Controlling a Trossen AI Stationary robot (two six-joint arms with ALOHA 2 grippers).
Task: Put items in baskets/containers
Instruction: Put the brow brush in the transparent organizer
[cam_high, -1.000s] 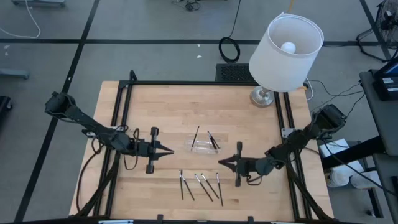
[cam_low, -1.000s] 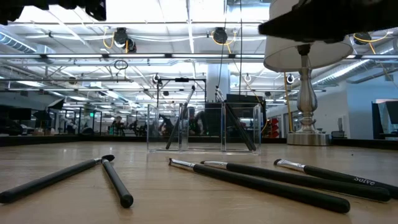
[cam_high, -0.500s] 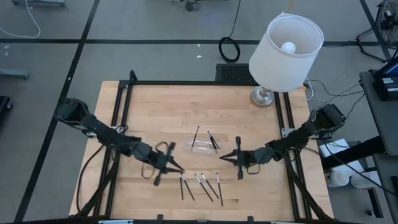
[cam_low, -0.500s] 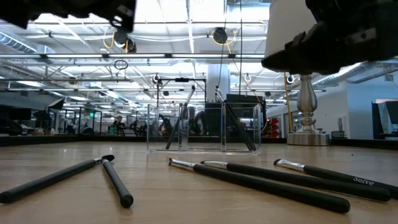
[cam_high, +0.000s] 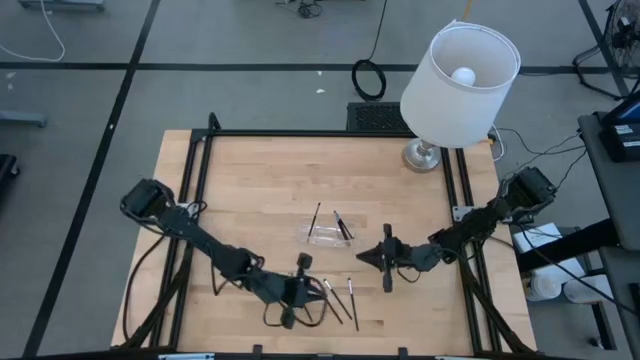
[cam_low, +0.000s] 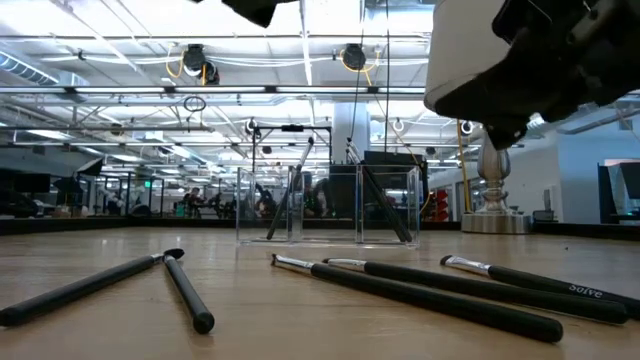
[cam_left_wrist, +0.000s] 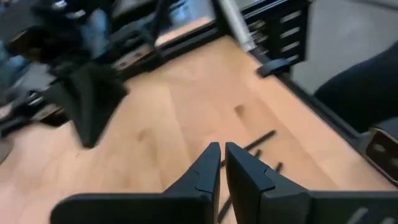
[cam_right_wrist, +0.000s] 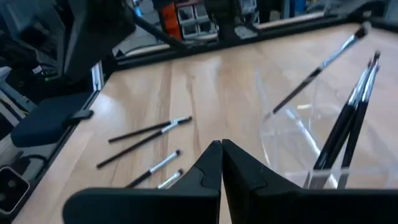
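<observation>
High view: the left gripper (cam_high: 312, 290) hangs over the near edge of the wooden table (cam_high: 250, 180), right at the loose sticks (cam_high: 338, 297), while the right gripper (cam_high: 366, 257) waits just beside the clear tray (cam_high: 327, 232). Several sticks lie flat on the wood near the front edge; others already lean inside the tray, one to its left and a pair to its right. The low view shows the loose ones lying in two groups, two crossing at their tips. A white lamp (cam_high: 458, 75) stands at the far right corner, well apart from the work.

Seen from its own wrist, the left gripper's fingers (cam_left_wrist: 208, 163) stand almost together with only a sliver between them and nothing held. The right gripper's fingers (cam_right_wrist: 210, 162) are pressed shut and empty.

The step in hand looks like picking the next stick. Done well, it likely calls for the left jaws to spread first, then come down straddling a single stick across its width, near the middle so it stays level. Choosing the outermost one should avoid dragging its neighbours along.
</observation>
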